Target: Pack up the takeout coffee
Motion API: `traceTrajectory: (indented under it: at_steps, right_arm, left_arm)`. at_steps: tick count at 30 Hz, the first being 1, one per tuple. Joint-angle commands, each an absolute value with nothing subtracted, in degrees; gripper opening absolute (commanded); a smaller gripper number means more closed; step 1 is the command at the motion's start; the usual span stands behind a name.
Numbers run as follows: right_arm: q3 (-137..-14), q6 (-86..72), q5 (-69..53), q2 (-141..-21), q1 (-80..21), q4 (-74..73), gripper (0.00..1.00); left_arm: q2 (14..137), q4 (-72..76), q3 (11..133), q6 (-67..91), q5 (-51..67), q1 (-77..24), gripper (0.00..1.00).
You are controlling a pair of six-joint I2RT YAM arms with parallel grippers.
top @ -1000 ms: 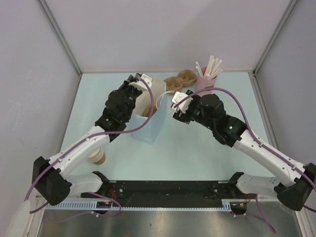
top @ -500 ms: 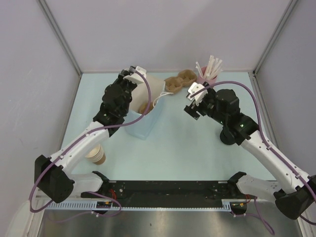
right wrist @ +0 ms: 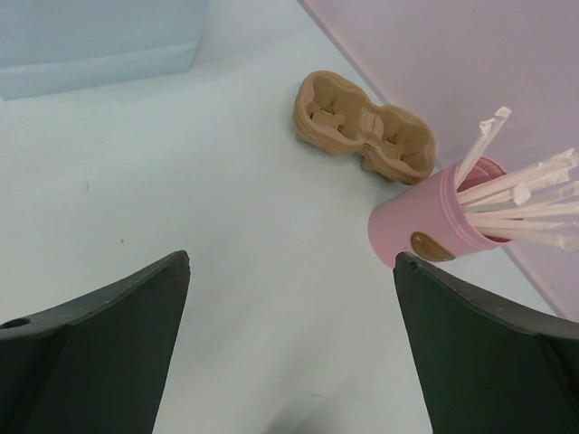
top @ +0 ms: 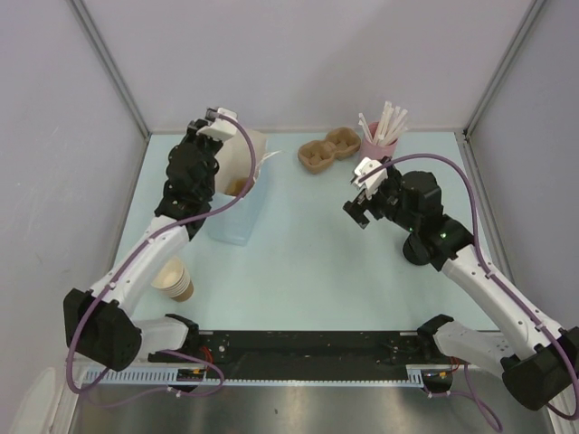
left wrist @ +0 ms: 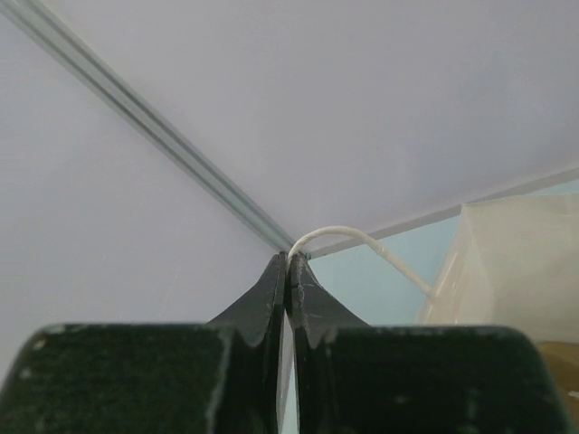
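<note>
The takeout coffee is hidden from every view. A light blue paper bag (top: 228, 220) stands at the back left, and something brown shows in its open mouth. My left gripper (top: 215, 120) is above the bag's left side, shut on the bag's white cord handle (left wrist: 339, 233). That cord loops out from between the closed fingertips of the left gripper (left wrist: 289, 258). The bag's other handle (top: 268, 160) hangs free. My right gripper (top: 359, 190) hovers right of centre, wide open with nothing in it. In the right wrist view only bare table lies between the spread fingers of that gripper (right wrist: 291, 258).
A brown pulp cup carrier (top: 327, 149) lies at the back centre, and a pink cup of white straws (top: 378, 145) stands beside it. A stack of lidless tan cups (top: 176, 280) lies near my left arm. Walls close in the back and both sides.
The left arm has carried the bag left and toward the back corner. The right gripper has let go of the other handle, opened wide and drawn away to the right.
</note>
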State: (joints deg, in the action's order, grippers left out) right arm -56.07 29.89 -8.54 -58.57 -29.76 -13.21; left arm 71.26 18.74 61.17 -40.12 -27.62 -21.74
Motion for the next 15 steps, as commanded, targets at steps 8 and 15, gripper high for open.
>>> traceTrajectory:
  at_steps: [8,15]
  right_arm:
    - [-53.27,28.48,-9.49,-56.43,-29.44,-8.0,1.0]
    - [-52.56,28.3,-9.93,-55.99,-28.83,-7.73,1.0]
  left_arm:
    - [72.16,21.09,64.95,-40.6,-24.17,-13.19,0.07]
    - [73.12,21.53,65.21,-40.08,-22.77,-8.18,0.07]
